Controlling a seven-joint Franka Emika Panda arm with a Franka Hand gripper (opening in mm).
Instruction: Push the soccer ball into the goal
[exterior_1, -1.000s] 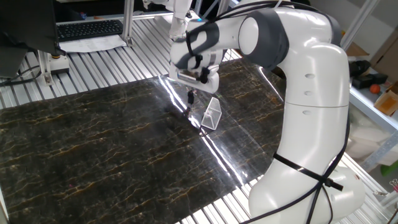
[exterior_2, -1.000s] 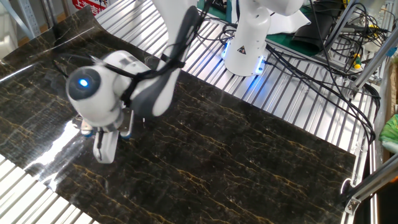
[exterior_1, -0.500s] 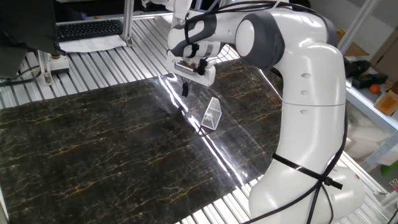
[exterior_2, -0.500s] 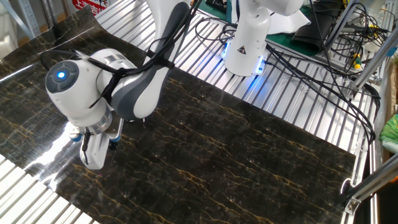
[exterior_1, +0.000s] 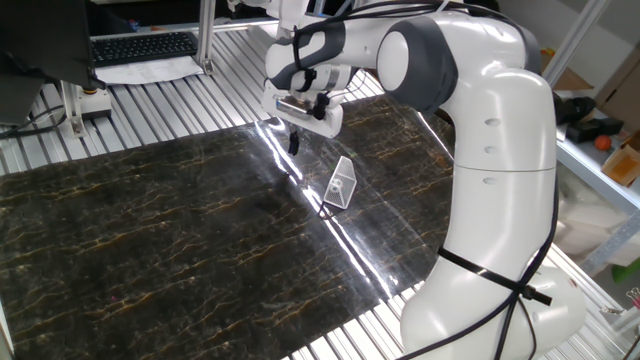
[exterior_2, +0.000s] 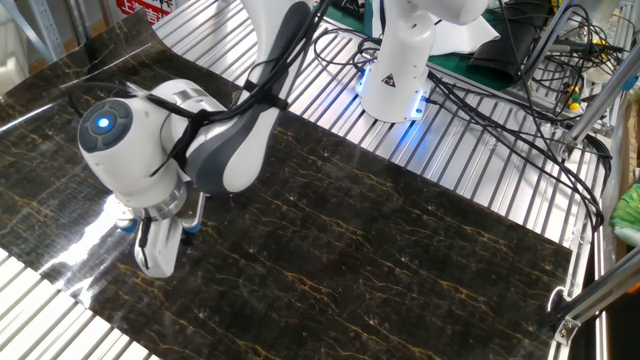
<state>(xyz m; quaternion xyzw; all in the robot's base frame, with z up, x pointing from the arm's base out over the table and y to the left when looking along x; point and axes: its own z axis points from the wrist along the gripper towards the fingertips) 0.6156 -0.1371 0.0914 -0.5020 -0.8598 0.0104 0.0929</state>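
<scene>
A: What has changed in the last second?

B: The hand (exterior_1: 293, 143) was low, its tips almost on the dark counter (exterior_1: 150, 230) just beside the goal (exterior_1: 341, 184). It has since lifted and drawn back toward the far edge, so it now hangs above the counter, near the goal but clear of it. Over the last half second it has barely shifted.

A: Is it holding anything?

B: No. The fingers look pressed together into one dark tip with nothing between them, though they are small in the one fixed view. In the other fixed view the arm's own body covers them, so nothing there confirms it.

A: And the ball?

B: It appears to be in the goal. No white speck with black patches shows on the open counter in either view. In one view a small white ball with dark patches seems to sit inside the goal's netting.

A: So what does the retreat mean for the task?

B: My judgement is that the push stroke is over. Lifting away from the goal's mouth suggests the ball was delivered, and it does appear to sit inside. The goal stands upright, undisturbed.
</scene>
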